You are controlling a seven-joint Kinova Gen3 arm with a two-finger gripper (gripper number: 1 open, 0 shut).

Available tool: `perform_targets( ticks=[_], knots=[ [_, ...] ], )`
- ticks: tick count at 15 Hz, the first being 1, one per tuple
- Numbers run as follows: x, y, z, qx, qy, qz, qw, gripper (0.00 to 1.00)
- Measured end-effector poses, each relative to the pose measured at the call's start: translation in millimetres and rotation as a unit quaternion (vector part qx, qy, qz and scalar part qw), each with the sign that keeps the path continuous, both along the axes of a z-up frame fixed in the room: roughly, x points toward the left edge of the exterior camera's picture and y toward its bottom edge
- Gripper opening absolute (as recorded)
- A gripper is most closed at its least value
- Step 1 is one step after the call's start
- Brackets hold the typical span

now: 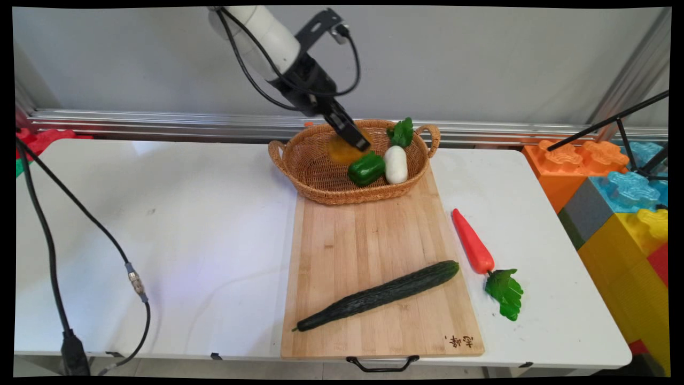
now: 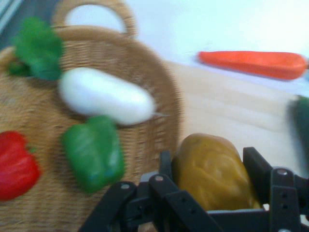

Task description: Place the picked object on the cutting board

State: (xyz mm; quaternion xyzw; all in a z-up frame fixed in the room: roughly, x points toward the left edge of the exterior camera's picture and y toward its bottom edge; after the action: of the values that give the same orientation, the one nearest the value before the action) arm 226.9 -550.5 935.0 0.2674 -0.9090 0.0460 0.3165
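My gripper (image 1: 359, 140) hangs over the wicker basket (image 1: 315, 184), shut on a yellow-brown potato-like vegetable (image 1: 342, 152). The hand view shows that vegetable (image 2: 212, 171) clamped between the two black fingers (image 2: 256, 166) of the gripper (image 2: 210, 166). Inside the basket (image 2: 159, 101) lie a green pepper (image 1: 367, 169), a white radish (image 1: 396, 164) with green leaves (image 1: 401, 132), and a red pepper (image 2: 17, 164) that only the hand view shows. The green pepper (image 2: 94, 152) and white radish (image 2: 104, 96) sit just beside the held vegetable.
The basket rests on the far end of a wooden cutting board (image 1: 374, 240). A dark cucumber (image 1: 379, 295) lies across the board's near part. A carrot (image 1: 473, 241) with green top lies on the table to its right. Big coloured blocks (image 1: 620, 203) stand at the far right. Black cables (image 1: 53, 251) hang at left.
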Motion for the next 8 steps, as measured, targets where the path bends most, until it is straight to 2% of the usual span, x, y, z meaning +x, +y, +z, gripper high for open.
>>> perform_targets(
  ticks=[4, 8],
  knots=[
    [-34.2, 20.5, -16.0, 0.012, 0.006, -0.012, 0.9998, 0.0],
    [-72.0, 30.5, -59.0, 0.022, 0.004, -0.013, 0.9997, 0.0]
  ],
)
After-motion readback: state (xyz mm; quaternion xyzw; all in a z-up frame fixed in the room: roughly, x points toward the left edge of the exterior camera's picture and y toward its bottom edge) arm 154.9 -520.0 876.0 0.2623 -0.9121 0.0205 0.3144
